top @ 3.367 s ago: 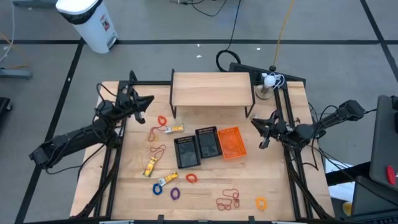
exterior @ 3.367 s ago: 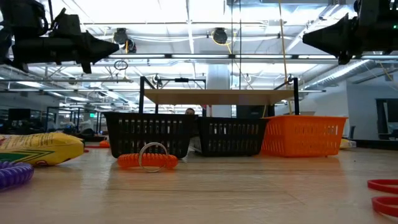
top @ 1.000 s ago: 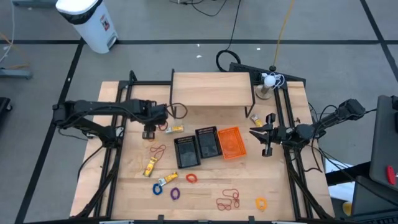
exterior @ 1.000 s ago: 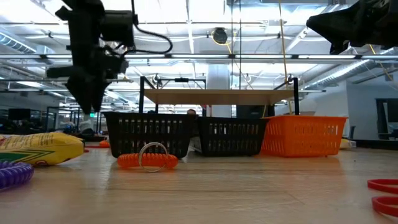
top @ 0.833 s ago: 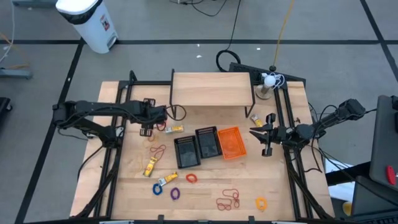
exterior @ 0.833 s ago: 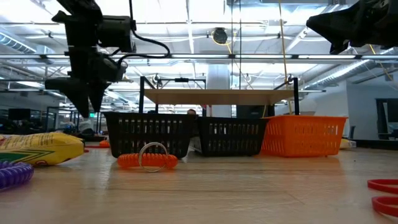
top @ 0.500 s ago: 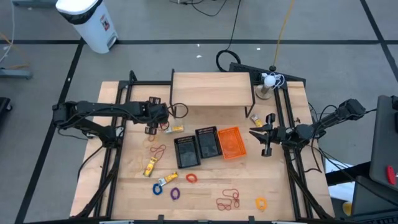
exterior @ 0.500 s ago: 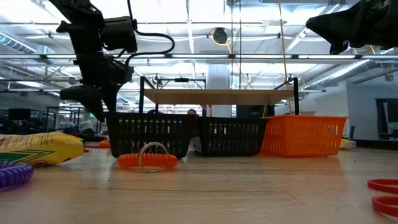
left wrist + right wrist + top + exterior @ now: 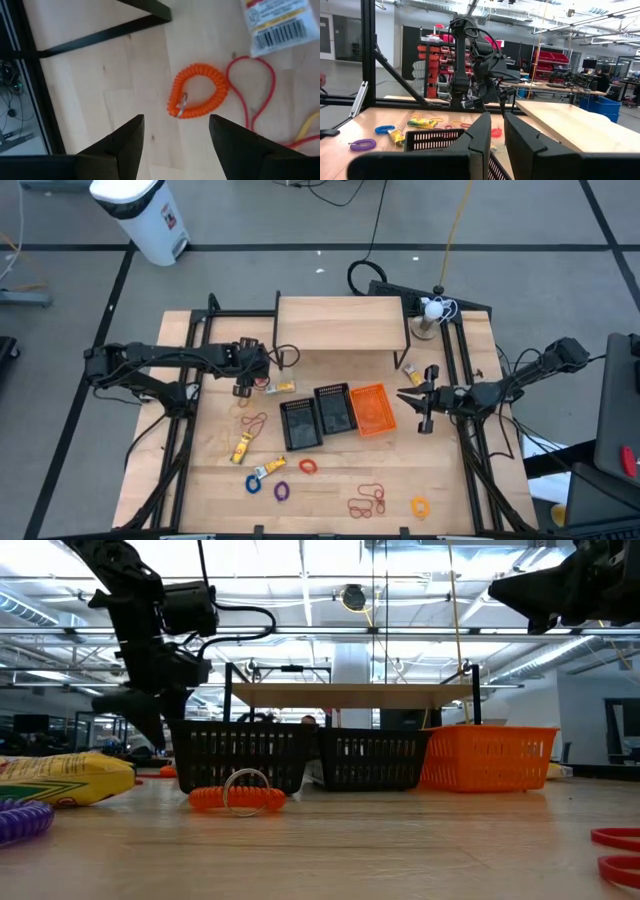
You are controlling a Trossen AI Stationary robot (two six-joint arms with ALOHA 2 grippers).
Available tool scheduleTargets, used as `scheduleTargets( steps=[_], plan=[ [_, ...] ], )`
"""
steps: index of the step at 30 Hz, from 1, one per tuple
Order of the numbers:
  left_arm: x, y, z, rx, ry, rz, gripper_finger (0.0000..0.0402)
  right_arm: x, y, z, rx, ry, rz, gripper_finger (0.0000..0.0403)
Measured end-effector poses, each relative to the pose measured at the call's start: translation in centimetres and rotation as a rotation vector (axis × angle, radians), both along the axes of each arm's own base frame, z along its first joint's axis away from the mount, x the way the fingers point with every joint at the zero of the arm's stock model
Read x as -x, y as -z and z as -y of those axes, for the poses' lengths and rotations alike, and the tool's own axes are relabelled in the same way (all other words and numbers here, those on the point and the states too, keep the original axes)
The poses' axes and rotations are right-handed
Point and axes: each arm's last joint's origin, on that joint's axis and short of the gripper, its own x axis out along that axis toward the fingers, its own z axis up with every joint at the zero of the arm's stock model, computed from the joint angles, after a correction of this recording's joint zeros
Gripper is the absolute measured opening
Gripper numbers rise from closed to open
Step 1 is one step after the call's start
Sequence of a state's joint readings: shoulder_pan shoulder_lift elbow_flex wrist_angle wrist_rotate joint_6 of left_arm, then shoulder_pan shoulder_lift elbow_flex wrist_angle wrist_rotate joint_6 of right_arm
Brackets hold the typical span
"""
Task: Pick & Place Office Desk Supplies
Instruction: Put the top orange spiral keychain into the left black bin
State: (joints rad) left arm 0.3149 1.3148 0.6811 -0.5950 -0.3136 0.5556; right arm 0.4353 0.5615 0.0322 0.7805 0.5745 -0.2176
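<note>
The office desk supplies lie loose on the wooden table [image 9: 330, 480]: an orange coiled ring [image 9: 197, 97] with a metal key ring, red elastic loops [image 9: 252, 423], yellow packets [image 9: 241, 448], and blue [image 9: 254, 483], purple [image 9: 281, 491] and orange [image 9: 307, 466] rings. My left gripper [image 9: 175, 135] hangs open just above the table at the far left, pointing down, with the orange coiled ring [image 9: 262, 373] ahead of its fingertips and untouched. My right gripper [image 9: 420, 402] hovers slightly open, high over the table's right side, level, aimed at the baskets.
Two black baskets [image 9: 300, 423] [image 9: 335, 410] and an orange basket [image 9: 371, 410] stand in a row at mid-table. A raised wooden shelf [image 9: 340, 325] spans the far edge. More red loops [image 9: 367, 502] and a yellow ring [image 9: 420, 506] lie near the front edge.
My left gripper has sunk a long way toward the table and shifted slightly toward the orange coiled ring, tipping from straight down to a slant. Nothing on the table has moved.
</note>
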Motion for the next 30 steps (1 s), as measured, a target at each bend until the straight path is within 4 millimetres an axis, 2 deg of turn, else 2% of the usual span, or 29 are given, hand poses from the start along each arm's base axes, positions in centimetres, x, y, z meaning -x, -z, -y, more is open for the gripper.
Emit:
scheduleTargets(
  steps=[30],
  plan=[
    [-0.18, 0.6, -0.45, 0.021, 0.028, 0.05, 0.0225, 0.0, 0.0, 0.0, 0.0, 0.0, 0.0, 0.0045]
  ],
)
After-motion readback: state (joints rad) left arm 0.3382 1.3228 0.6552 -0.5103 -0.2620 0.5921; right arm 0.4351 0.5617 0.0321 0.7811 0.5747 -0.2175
